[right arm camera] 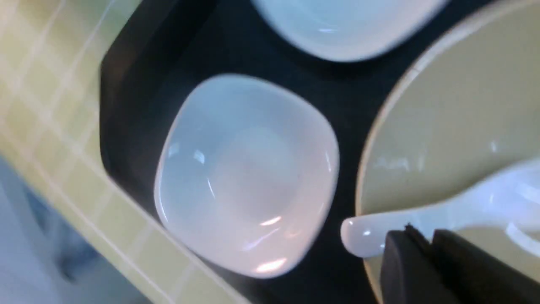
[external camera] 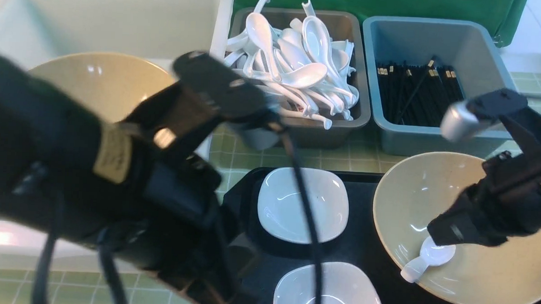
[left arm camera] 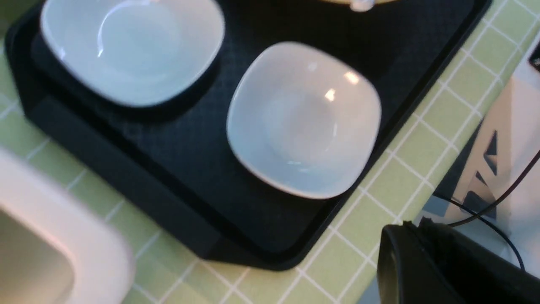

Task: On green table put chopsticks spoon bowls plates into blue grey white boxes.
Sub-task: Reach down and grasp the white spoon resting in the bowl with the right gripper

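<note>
My left claw (left arm camera: 415, 240) is clenched, seemingly empty, beside the black tray (left arm camera: 126, 169), while my right claw (external camera: 438, 232) hovers above the white ceramic spoon (external camera: 430, 258) in the round beige bowl (external camera: 433, 186), not gripping it, so a glancing pinch could flick it out.

A staged dish-sorting bench in a robotics lab is shown. The work is laid out on a green checked tabletop (external camera: 366, 163), and a plain green backdrop (external camera: 395, 4) is hung behind it. Three plastic boxes are lined up at the back: a white box (external camera: 107, 12) in which a beige bowl (external camera: 95, 80) is held, a grey box (external camera: 361, 115) heaped with white spoons (external camera: 297, 66), and a blue box (external camera: 439, 40) in which black chopsticks (external camera: 419, 94) are laid. White square dishes (external camera: 286, 207) and a second beige bowl (external camera: 475, 270) are set out on a black tray (external camera: 362, 252). The scene is framed by black robot arms (external camera: 46, 160) with bare cables (external camera: 297, 169).
</note>
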### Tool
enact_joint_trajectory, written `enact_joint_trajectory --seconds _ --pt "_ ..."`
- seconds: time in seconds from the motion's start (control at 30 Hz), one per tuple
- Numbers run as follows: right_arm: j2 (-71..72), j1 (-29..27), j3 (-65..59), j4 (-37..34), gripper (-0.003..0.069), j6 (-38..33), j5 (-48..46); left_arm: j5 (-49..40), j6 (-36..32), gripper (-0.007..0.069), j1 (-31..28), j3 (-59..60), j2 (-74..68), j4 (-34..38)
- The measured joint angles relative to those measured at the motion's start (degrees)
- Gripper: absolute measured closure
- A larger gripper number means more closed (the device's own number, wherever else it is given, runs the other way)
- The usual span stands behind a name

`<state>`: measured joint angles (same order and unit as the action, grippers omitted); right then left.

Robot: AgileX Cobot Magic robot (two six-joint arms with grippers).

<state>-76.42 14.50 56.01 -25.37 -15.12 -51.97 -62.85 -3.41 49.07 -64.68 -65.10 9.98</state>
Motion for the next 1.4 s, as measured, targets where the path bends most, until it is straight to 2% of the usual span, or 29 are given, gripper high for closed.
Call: enact_joint_trajectory --seconds 0.17,0.33,0.4,0.43,0.47,0.63,1.17,1.27,1.37,1.4 --pt "-7.8 -0.4 1.8 0.0 0.0508 10.7 -5.8 0.0 0.4 0.0626 -1.2 0.6 1.1 0.2" --pt "-11.8 -0.8 2.0 -0.1 0.0361 23.6 -2.1 0.0 0.1 0.0626 -1.2 0.6 1.3 0.6" --pt "-12.1 -0.8 2.0 -0.1 0.0321 25.9 -1.2 0.0 0.1 0.0626 -1.2 0.6 1.3 0.6" --pt "-12.4 -0.8 2.2 -0.1 0.0264 28.6 -0.5 0.0 -0.2 0.0626 -1.2 0.6 1.3 0.7" --pt "-12.6 -0.8 2.2 -0.1 0.0241 30.0 -0.3 0.0 -0.4 0.0626 -1.2 0.6 1.3 0.9" --pt "-13.0 -0.8 2.2 -0.3 0.0158 33.4 0.0 1.2 -2.6 0.0626 -1.2 0.6 1.3 2.8" --pt "-17.6 -0.9 2.2 -0.3 0.0154 34.5 0.0 2.5 -4.2 0.0626 -1.2 0.6 1.3 3.3" --pt "-17.8 -1.2 2.2 -0.4 0.0192 33.8 0.0 2.5 -4.2 0.0626 -1.2 0.6 1.3 3.4" --pt "-17.8 -1.5 2.2 -0.5 0.0291 32.3 -0.6 2.6 -4.3 0.0626 -1.2 0.6 1.3 3.4" --pt "-17.8 -1.5 2.2 -0.5 0.03 32.0 -0.7 2.6 -4.3 0.0626 -1.2 0.6 1.3 3.3"
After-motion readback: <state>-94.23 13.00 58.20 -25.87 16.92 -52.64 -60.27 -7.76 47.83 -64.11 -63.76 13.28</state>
